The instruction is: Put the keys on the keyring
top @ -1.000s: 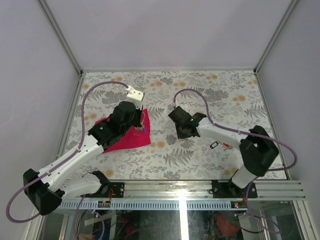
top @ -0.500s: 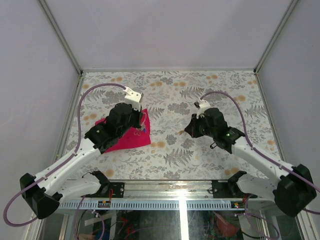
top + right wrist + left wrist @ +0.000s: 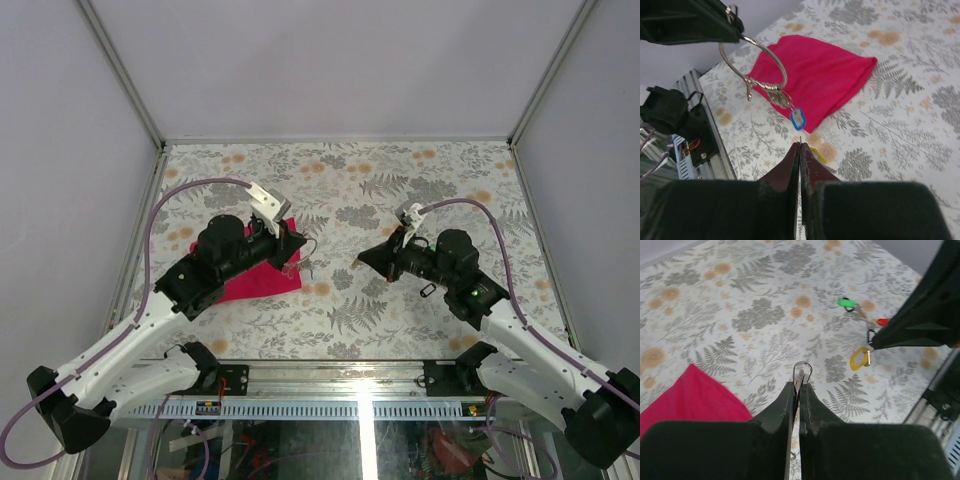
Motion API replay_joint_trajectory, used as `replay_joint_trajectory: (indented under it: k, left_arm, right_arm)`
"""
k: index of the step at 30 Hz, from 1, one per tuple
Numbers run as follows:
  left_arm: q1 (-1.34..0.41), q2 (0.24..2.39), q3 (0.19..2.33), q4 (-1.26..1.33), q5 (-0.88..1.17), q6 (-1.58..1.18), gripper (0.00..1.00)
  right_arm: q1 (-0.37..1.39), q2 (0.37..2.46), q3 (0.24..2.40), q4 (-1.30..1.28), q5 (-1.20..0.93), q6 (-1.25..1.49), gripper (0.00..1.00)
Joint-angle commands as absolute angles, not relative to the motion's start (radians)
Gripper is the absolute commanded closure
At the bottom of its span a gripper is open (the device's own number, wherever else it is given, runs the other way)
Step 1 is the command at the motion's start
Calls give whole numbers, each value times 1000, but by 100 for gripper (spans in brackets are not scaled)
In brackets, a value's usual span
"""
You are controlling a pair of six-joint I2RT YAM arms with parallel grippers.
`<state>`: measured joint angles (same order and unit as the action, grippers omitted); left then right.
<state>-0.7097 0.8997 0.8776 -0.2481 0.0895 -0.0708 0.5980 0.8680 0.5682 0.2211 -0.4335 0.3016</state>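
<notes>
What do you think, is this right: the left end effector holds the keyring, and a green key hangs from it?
Not quite. The key hanging from the keyring is the blue key, not a green one; the right wrist view shows it. The left end effector does hold the keyring.
</notes>
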Motion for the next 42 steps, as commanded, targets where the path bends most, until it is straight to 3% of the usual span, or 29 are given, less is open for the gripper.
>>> replay_joint_trajectory:
  k: [1,9,27,42]
  left_arm:
    - [-699,868,860,-123,283,-33,100]
    - [-699,881,859,-118,362,-23,100]
    - [-700,980,917,-201,313,-18,100]
    - [-700,1001,929,-215,313,-20,100]
  right_arm:
    - [594,875,570,419,-580,278,100]
    - [595,900,544,652,-637,281,100]
    - [758,968,649,515,-537,-165,100]
    - [816,1039,701,538,-453,-224,100]
